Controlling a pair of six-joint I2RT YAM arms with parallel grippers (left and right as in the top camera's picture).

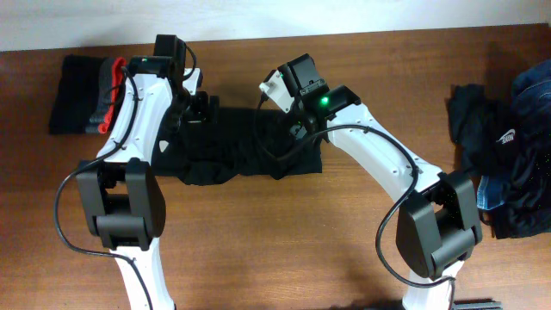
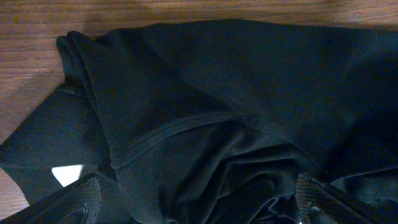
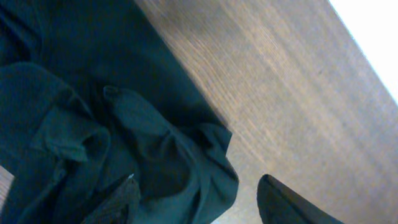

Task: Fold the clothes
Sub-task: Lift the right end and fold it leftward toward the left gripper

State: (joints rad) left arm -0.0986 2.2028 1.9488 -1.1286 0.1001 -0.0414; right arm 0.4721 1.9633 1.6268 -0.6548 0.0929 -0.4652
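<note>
Folding at an intermediate stage: a folded stack [image 1: 82, 103] of black, grey and red garments is sitting at the far left of the worktop [image 1: 284, 250], a loose pile [image 1: 508, 155] of dark and blue clothes is waiting unfolded at the right edge, and the black shirt [image 1: 232, 146] is lying between the two arms near the middle, only partly gathered. The shirt is appearing as a rough band with rumpled folds bunching along its near edge and a hem seam curving across one layer; a small white label [image 2: 67, 175] is showing at its left end. The left hand [image 2: 199, 205] is hovering over that end with its jaws standing wide and holding nothing. The right hand [image 3: 199, 202] is hanging at the shirt's right corner, jaws partly apart above a crumpled fold without pinching it. By this reading, the shirt's folding is remaining unfinished and the right-hand pile untouched.
</note>
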